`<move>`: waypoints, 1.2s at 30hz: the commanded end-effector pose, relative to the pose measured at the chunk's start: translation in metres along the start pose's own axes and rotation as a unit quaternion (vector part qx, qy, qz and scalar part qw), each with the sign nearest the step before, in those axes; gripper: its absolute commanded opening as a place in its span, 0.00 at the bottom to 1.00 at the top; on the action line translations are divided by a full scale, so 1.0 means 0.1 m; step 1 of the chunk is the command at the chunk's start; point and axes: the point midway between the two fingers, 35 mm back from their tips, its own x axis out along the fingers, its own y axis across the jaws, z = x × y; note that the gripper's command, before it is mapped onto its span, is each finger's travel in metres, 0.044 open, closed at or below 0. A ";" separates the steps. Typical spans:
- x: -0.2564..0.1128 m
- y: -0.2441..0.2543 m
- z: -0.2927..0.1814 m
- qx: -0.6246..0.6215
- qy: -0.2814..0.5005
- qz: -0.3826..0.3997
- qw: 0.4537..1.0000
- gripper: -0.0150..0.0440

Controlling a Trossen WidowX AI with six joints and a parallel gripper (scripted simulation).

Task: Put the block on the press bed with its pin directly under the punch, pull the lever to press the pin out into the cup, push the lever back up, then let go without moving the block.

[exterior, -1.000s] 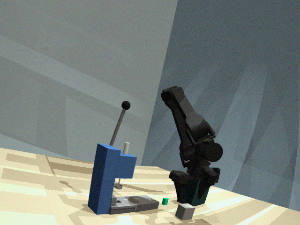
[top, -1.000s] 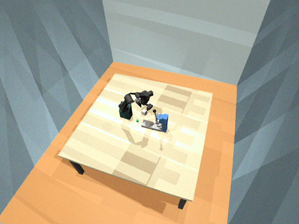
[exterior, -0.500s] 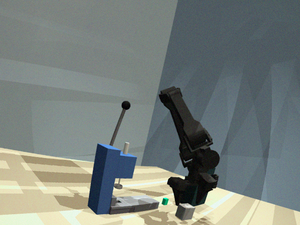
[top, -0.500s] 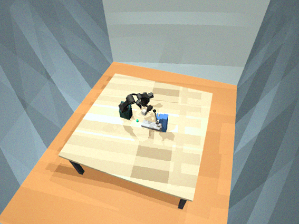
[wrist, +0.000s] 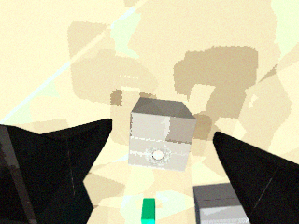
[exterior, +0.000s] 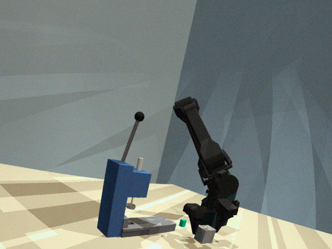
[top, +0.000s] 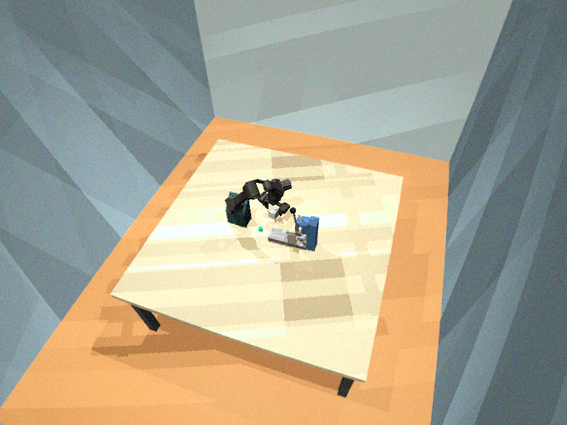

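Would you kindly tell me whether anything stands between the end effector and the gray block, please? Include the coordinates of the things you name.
Nothing visible does: the open end effector [exterior: 206, 232] [wrist: 163, 130] has its fingers either side of the gray block [exterior: 204, 234] [wrist: 161, 135]. The small green block [exterior: 182, 222] [wrist: 149, 211] lies off to one side, outside that gap.

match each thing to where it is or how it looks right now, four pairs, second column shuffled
1. gray block
2. lever
3. press bed
4. fingers

A. raised, with a black ball at its top
B. spread wide, holding nothing
C. on the table, off the press
D. low and gray, at the foot of the blue press frame

Pairs: 1-C, 2-A, 3-D, 4-B
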 end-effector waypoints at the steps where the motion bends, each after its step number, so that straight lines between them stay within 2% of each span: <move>1: 0.09 0.02 -0.02 -0.006 0.005 0.001 1.000 1.00; 9: 0.19 0.03 -0.03 -0.005 0.006 0.001 1.000 1.00; 18: 0.19 0.03 -0.03 -0.005 0.006 0.001 1.000 0.60; 26: 0.19 0.03 -0.03 -0.005 0.006 0.001 1.000 0.51; 32: 0.04 -0.02 0.03 -0.015 -0.009 -0.009 1.000 0.25; 36: -0.09 -0.02 0.05 -0.014 -0.009 -0.007 1.000 0.25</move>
